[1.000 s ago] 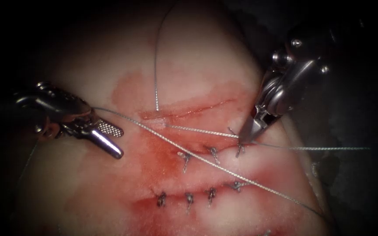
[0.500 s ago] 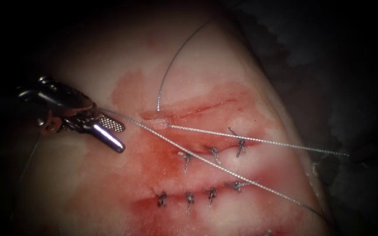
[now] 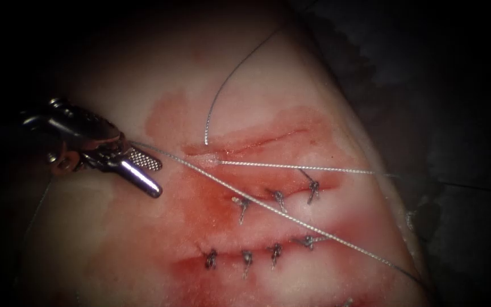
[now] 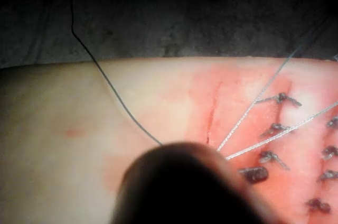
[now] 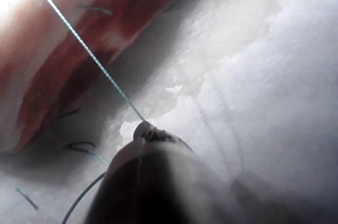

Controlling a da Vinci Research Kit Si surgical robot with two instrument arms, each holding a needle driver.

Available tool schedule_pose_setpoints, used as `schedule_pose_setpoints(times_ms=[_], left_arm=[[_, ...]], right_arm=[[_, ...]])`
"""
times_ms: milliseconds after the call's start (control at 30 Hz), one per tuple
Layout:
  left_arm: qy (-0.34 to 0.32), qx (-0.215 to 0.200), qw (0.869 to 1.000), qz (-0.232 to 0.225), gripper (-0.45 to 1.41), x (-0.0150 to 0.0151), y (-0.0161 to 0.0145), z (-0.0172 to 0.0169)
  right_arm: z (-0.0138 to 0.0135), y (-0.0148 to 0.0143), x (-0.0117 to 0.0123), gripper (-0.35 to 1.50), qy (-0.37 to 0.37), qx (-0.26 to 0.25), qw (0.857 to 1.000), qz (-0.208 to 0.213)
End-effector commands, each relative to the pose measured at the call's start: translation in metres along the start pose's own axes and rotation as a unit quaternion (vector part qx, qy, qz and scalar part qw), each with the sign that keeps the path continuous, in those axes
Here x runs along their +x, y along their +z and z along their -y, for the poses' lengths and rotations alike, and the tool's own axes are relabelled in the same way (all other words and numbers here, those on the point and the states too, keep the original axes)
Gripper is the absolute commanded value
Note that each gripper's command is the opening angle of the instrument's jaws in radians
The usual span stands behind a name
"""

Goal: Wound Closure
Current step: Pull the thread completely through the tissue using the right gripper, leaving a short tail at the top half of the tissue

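Observation:
The tissue (image 3: 268, 91) bears a short unstitched cut (image 3: 245, 144) with red fluid around it. From the cut's left end a taut thread (image 3: 291, 166) runs right, off the tissue. In the right wrist view that thread (image 5: 90, 55) ends in my right tool (image 5: 143, 128), whose jaws are shut on it. A second strand (image 3: 268, 208) runs from my left tool (image 3: 158, 181) diagonally down to the right. The left tool sits left of the cut with its jaws open and nothing between them. A thin dark strand (image 3: 223, 94) curves up from the cut.
Two rows of several knotted stitches lie below the cut, the upper row (image 3: 278, 198) and the lower row (image 3: 257, 254). The left wrist view has the stitches (image 4: 274, 128) and the dark strand (image 4: 105, 78). Dark cloth (image 3: 444, 113) lies beyond the tissue's right edge.
The right tool, near a stitch a second ago, has drawn away to the right out of the endoscope view. The thread towards it has swung upward. The left tool has held still.

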Motion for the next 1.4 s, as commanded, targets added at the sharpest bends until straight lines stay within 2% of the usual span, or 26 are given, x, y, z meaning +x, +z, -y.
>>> schedule_pose_setpoints(times_ms=[33,100,200,367,467,533,567,600,667,767,800,833,867,933,967,1000,1033,1100,1167,1200,1300,1400], left_arm=[[0.001,0.0,1.0,0.001,0.63,-0.0008,0.0004,-0.0005],[0.001,0.0,1.0,0.001,0.63,-0.0008,0.0004,-0.0005],[0.001,0.0,1.0,0.001,0.63,-0.0008,0.0004,-0.0005],[0.001,0.0,1.0,0.001,0.63,-0.0008,0.0004,-0.0005],[0.001,0.0,1.0,0.001,0.63,-0.0008,0.0004,-0.0005],[0.001,0.0,1.0,0.001,0.63,-0.0008,0.0004,-0.0005],[0.001,0.0,1.0,0.001,0.63,-0.0008,0.0004,-0.0005],[0.001,0.0,1.0,0.001,0.63,-0.0008,0.0004,-0.0005],[0.001,0.0,1.0,0.001,0.63,-0.0008,0.0004,-0.0005],[0.001,0.0,1.0,0.001,0.63,-0.0008,0.0004,-0.0005],[0.001,0.0,1.0,0.001,0.63,-0.0008,0.0004,-0.0005],[0.001,0.0,1.0,0.001,0.63,-0.0008,0.0004,-0.0004],[0.001,0.0,1.0,0.001,0.63,-0.0008,0.0004,-0.0004],[0.001,0.0,1.0,0.001,0.63,-0.0008,0.0003,-0.0004],[0.001,0.0,1.0,0.001,0.63,-0.0009,0.0003,-0.0004],[0.001,0.0,1.0,0.001,0.63,-0.0009,0.0003,-0.0004],[0.001,0.0,1.0,0.001,0.63,-0.0009,0.0003,-0.0004],[0.001,0.0,1.0,0.001,0.63,-0.0009,0.0003,-0.0004],[0.001,0.0,1.0,0.001,0.63,-0.0009,0.0003,-0.0004],[0.001,0.0,1.0,0.001,0.63,-0.0009,0.0002,-0.0003],[0.001,0.0,1.0,0.001,0.63,-0.0009,0.0003,-0.0003],[0.001,0.0,1.0,0.001,0.63,-0.0009,0.0003,-0.0003]], right_arm=[[0.0018,0.0008,0.0003,-0.35,-0.002,0.012,1.0,0.012],[0.0036,0.0006,-0.0001,-0.35,-0.013,0.028,0.999,0.044],[0.0053,0.0008,-0.0004,-0.35,-0.021,0.036,0.997,0.068],[0.0076,0.0007,0.0001,-0.35,-0.04,0.055,0.995,0.077],[0.0106,-0.0002,0.0006,-0.35,-0.05,0.09,0.991,0.089],[0.0106,-0.0007,0.0006,-0.35,-0.116,0.095,0.985,0.09],[0.0099,-0.0011,0.0002,0.02,-0.148,0.095,0.979,0.102],[0.0091,-0.0015,-0.0003,0.26,-0.171,0.095,0.974,0.117],[0.006,-0.003,-0.002,0.72,-0.236,0.105,0.954,0.15],[0.0003,-0.006,-0.0051,0.83,-0.28,0.127,0.933,0.186],[-0.0027,-0.0074,-0.0067,0.81,-0.288,0.137,0.926,0.202],[-0.0074,-0.0095,-0.0094,0.76,-0.294,0.153,0.918,0.218],[-0.0108,-0.0111,-0.0114,0.69,-0.316,0.163,0.913,0.201],[-0.0157,-0.0132,-0.0142,0.59,-0.338,0.166,0.908,0.181],[-0.0189,-0.0145,-0.0158,0.46,-0.349,0.16,0.907,0.173],[-0.0189,-0.0145,-0.0158,0.46,-0.349,0.16,0.907,0.173],[-0.0232,-0.0161,-0.0178,0.17,-0.361,0.136,0.906,0.174],[-0.0276,-0.0172,-0.0194,0.17,-0.367,0.101,0.904,0.196],[-0.0312,-0.0176,-0.0204,0.17,-0.363,0.065,0.899,0.239],[-0.0351,-0.0171,-0.0211,0.2,-0.352,0.017,0.893,0.281],[-0.0388,-0.0155,-0.0219,0.17,-0.352,-0.031,0.895,0.272],[-0.0425,-0.0124,-0.0228,0.19,-0.346,-0.063,0.901,0.254]])
